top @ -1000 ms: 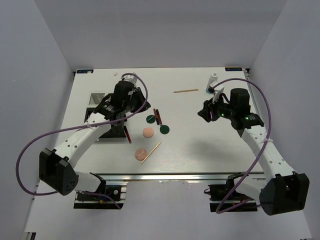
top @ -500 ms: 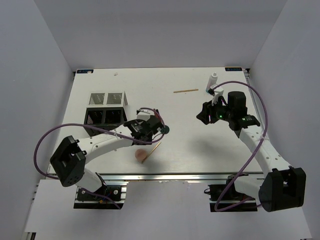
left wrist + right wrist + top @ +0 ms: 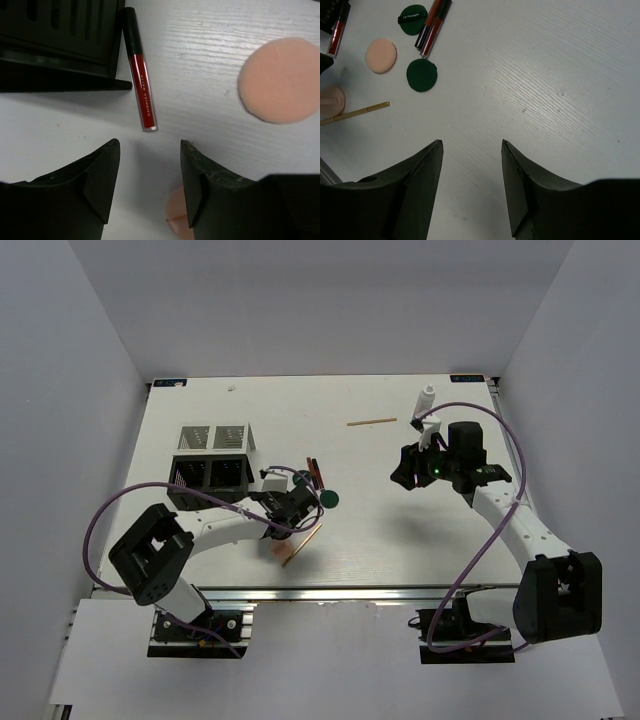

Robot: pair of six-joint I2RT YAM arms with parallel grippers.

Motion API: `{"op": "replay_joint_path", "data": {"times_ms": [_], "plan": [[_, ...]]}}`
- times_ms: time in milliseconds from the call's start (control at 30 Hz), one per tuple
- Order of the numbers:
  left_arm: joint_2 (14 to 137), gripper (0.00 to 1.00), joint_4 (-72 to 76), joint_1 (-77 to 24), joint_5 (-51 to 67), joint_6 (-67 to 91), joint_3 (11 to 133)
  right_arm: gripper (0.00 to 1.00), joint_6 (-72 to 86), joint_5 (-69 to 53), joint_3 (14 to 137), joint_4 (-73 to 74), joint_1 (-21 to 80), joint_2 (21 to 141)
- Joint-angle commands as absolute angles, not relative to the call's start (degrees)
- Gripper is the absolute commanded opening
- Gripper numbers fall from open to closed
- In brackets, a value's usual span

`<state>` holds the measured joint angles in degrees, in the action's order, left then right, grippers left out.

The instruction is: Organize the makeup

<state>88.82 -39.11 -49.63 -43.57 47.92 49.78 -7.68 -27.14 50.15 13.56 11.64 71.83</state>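
My left gripper (image 3: pixel 285 515) is open and empty, low over the table among the makeup. In the left wrist view (image 3: pixel 150 150) a black-and-red stick (image 3: pixel 141 85) lies just ahead of the jaws. One peach-pink disc (image 3: pixel 280 80) lies to the right and another (image 3: pixel 175 220) shows beside the right finger. My right gripper (image 3: pixel 405 472) is open and empty over bare table (image 3: pixel 471 145). Its view shows two dark green discs (image 3: pixel 422 75) (image 3: pixel 412 19), three black-and-red sticks (image 3: pixel 434 25), a peach disc (image 3: pixel 381 55) and a wooden stick (image 3: pixel 355 112). The white-blue bottle (image 3: pixel 426 400) stands at the back right.
The black compartmented organizer box (image 3: pixel 210 455) stands left of the makeup, its base close to the left gripper (image 3: pixel 60 45). A second wooden stick (image 3: pixel 371 422) lies at the back centre. The table's near edge rail (image 3: pixel 330 592) runs below the arms.
My left gripper has come down over the discs and sticks near the table's middle. My right gripper has come down slightly.
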Motion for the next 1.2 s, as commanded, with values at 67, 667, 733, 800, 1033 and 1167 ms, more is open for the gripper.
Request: {"op": "replay_joint_path", "data": {"times_ms": [67, 667, 733, 800, 1033, 1167], "plan": [[89.38, 0.6, -29.81, -45.8, -43.77, 44.74, 48.69, 0.56, -8.17, -27.33, 53.79, 13.53, 11.51, 72.33], [94.39, 0.49, -22.06, -41.57, -35.78, 43.95, 44.74, 0.57, -8.97, -26.98, 56.07, 14.24, 9.58, 73.48], [94.48, 0.47, -21.45, -41.57, -34.98, 44.12, 43.95, 0.58, -8.97, -26.98, 56.07, 14.24, 9.4, 73.39], [94.57, 0.43, -20.66, -41.57, -33.41, 43.86, 43.07, 0.58, -8.96, -26.98, 56.07, 14.33, 9.14, 73.39], [94.31, 0.19, -17.23, -41.57, -27.61, 41.4, 41.84, 0.58, -9.05, -27.42, 56.42, 14.33, 8.53, 73.39], [91.24, 0.03, -16.26, -41.57, -24.97, 40.61, 43.67, 0.58, -8.88, -27.77, 56.87, 14.33, 8.26, 73.56]]}}
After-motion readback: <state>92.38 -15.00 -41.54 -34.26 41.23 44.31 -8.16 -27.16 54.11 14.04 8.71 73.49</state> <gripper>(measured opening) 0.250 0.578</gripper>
